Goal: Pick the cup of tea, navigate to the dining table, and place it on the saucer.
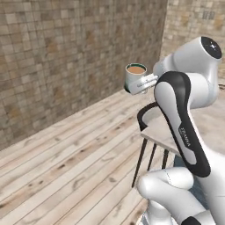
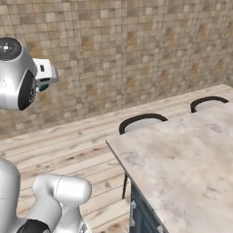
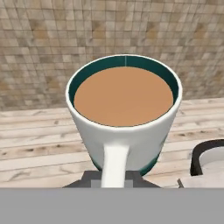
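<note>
My gripper (image 1: 147, 83) is clamped on the handle of the cup (image 1: 134, 77), held high in the air, tea level under the rim. Below me the table (image 2: 182, 159) edge runs close, its near corner jutting toward bare wood floor (image 1: 66, 162). Two chairs (image 2: 142, 122) are tucked along its far side. Open floor stretches left to the tiled wall (image 1: 66, 57). "FRANKA" reads on my forearm.
</note>
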